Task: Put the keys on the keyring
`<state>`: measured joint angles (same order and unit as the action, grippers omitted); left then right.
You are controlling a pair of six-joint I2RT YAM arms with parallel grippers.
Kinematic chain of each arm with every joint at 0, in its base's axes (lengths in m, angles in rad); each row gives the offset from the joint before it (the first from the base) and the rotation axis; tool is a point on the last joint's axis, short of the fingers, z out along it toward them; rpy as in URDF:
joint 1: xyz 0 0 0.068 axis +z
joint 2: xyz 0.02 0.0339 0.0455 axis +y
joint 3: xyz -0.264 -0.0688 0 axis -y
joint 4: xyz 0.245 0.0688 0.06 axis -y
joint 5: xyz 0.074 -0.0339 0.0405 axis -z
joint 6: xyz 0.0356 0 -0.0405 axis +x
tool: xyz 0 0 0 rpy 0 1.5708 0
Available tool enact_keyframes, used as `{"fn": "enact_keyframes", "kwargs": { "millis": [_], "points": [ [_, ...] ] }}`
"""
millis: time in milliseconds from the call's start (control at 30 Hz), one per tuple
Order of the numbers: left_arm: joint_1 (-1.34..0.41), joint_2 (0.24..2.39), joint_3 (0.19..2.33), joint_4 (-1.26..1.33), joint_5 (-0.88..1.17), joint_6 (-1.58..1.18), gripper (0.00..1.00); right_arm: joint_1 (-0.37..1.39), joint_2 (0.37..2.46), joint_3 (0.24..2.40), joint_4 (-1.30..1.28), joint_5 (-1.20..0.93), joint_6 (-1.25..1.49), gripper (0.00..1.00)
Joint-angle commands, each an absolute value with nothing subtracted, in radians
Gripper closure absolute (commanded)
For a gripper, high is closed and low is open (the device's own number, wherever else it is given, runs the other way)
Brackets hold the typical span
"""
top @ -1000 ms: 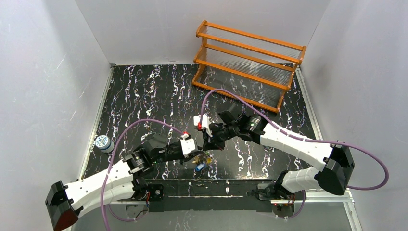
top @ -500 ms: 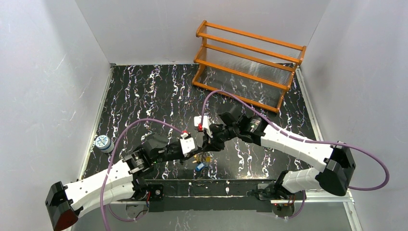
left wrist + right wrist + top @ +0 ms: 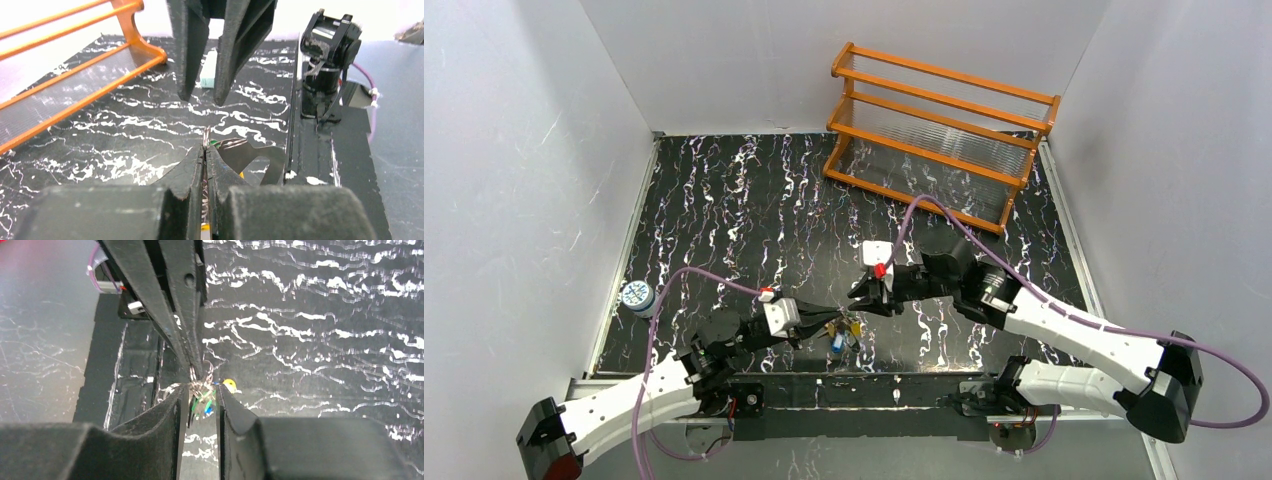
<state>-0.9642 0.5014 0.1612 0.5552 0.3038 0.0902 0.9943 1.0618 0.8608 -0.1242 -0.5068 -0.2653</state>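
Well, closest to the arm bases the left gripper (image 3: 205, 159) is clenched. Its two fingers are pressed flat together on a thin silvery wire, the keyring (image 3: 206, 135), and a short piece of this wire sticks out beyond the tips. The keys (image 3: 838, 334) are in a small bunch just below and just beside these tips, on the side toward the right arm. In the right wrist view one green head and one blue head can be seen, and a yellow head (image 3: 229, 385) lies a little apart from them. If each key is really on the wire, I cannot tell, because the bunch is too small and partly covered. Just beyond the left tips is the right gripper (image 3: 202, 98), pointing back toward them. It is released: the fingers stand apart, nothing is between them, and in the left wrist view a gap separates them from the wire. Well to the outer side of the left gripper, near the side wall, a small round blue-white can (image 3: 637, 297) stands on the dark marbled table (image 3: 724, 210). Far behind the right gripper, at the back of the table, stands an orange wooden rack (image 3: 939, 130).
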Motion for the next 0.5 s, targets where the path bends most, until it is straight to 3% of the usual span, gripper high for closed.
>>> {"fn": "enact_keyframes", "kwargs": {
  "millis": [0, 467],
  "points": [
    [-0.966, 0.479, 0.140, 0.808, 0.318, 0.039, 1.00, 0.992, 1.012, 0.814, 0.033, -0.600, -0.269, 0.67],
    [-0.966, 0.458, 0.135, 0.863, 0.357, 0.039, 1.00, 0.991, 1.067, 0.791, 0.024, -0.610, -0.277, 0.69]
  ]
}}
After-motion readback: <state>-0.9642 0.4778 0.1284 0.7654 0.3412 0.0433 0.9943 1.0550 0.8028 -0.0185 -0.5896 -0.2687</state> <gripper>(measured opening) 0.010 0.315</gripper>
